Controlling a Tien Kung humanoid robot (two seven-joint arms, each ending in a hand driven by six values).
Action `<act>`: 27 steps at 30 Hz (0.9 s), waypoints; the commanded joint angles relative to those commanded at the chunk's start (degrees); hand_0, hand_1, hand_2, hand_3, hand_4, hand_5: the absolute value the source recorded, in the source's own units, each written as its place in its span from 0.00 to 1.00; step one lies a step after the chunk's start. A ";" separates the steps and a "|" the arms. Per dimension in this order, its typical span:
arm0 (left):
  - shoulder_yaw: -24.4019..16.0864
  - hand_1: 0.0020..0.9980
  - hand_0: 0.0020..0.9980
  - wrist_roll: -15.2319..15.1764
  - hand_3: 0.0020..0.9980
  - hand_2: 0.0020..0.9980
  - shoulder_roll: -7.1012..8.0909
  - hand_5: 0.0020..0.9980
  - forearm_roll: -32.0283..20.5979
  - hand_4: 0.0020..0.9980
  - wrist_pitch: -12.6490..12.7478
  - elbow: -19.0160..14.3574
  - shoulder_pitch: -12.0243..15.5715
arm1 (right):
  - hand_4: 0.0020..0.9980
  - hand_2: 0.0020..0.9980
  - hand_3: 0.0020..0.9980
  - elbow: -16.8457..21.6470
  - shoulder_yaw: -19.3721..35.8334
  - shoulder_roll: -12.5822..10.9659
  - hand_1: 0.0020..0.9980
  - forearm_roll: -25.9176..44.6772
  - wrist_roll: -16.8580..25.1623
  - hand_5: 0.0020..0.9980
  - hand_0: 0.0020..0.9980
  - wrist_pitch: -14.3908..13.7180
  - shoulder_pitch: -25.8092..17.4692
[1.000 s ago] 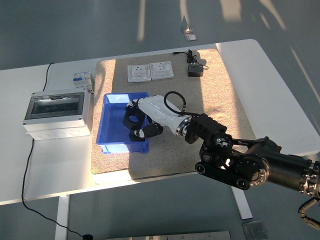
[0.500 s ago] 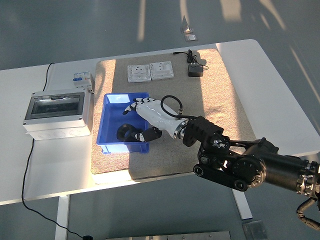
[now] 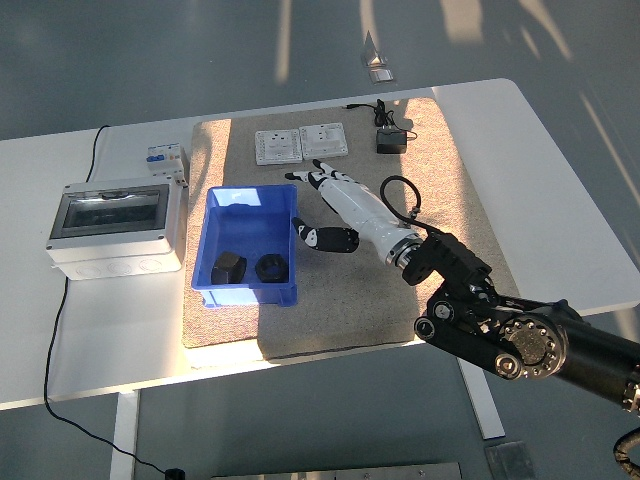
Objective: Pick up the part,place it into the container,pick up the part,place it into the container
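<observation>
A blue container (image 3: 230, 200) sits on the left part of the beige mat. Two black parts lie inside it near its front wall, one (image 3: 228, 269) to the left and one (image 3: 269, 267) to the right. My right hand (image 3: 318, 205), white with black fingertips, hovers over the mat just right of the container. Its fingers are spread and hold nothing. The black right arm (image 3: 500, 320) comes in from the lower right. The left arm is out of view.
A grey electrical box (image 3: 113, 225) with a clear lid stands left of the mat. Two white socket plates (image 3: 300, 143) and a black adapter (image 3: 391, 141) with cable lie at the mat's far edge. A small breaker (image 3: 164, 157) stands behind the box.
My right hand let go of the black part inside the container, opened, and drew back up and to the right, out of the container. The part now lies in the container.
</observation>
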 joint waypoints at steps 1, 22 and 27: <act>0.19 0.68 0.70 -0.04 0.76 0.70 -0.10 0.85 -0.38 0.80 0.06 0.00 0.11 | 0.55 0.92 0.88 0.78 1.84 -0.92 0.96 1.58 1.33 0.25 1.00 -0.50 -1.52; 0.49 0.68 0.70 0.34 0.76 0.70 -0.99 0.84 -2.39 0.78 0.65 0.00 1.38 | 0.73 0.42 0.55 6.55 39.21 -5.55 0.28 44.58 33.38 0.38 0.62 9.16 -35.62; -0.07 0.68 0.70 0.46 0.76 0.69 -0.84 0.84 -1.34 0.78 0.80 0.00 1.32 | 0.74 0.29 0.44 5.84 38.07 -4.79 0.19 53.76 34.10 0.50 0.50 7.84 -34.26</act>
